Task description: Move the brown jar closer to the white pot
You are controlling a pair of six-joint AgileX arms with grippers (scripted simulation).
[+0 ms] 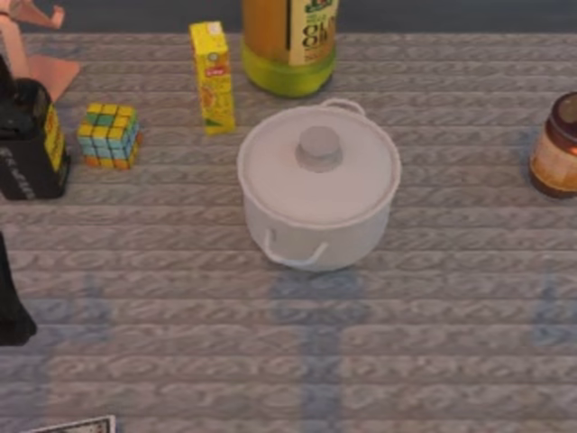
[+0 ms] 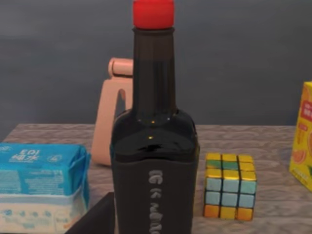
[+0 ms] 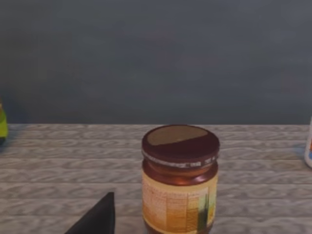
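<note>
The brown jar [image 1: 557, 146] stands upright at the table's far right edge, well apart from the white pot [image 1: 318, 185], which sits lidded in the middle. My right gripper is out of the top view. In the right wrist view the brown jar [image 3: 180, 183] stands close ahead, its orange-yellow label facing me. One dark finger [image 3: 100, 217] shows beside the jar, clear of it. The jaws are open and hold nothing. My left arm [image 1: 11, 307] is parked at the left edge, with its gripper open.
A dark soy sauce bottle [image 1: 27, 135], a colour cube [image 1: 109, 135] and a yellow juice carton [image 1: 213, 77] stand at the left. A big yellow-green bottle [image 1: 290, 41] rises behind the pot. Bare tabletop [image 1: 469, 180] lies between jar and pot.
</note>
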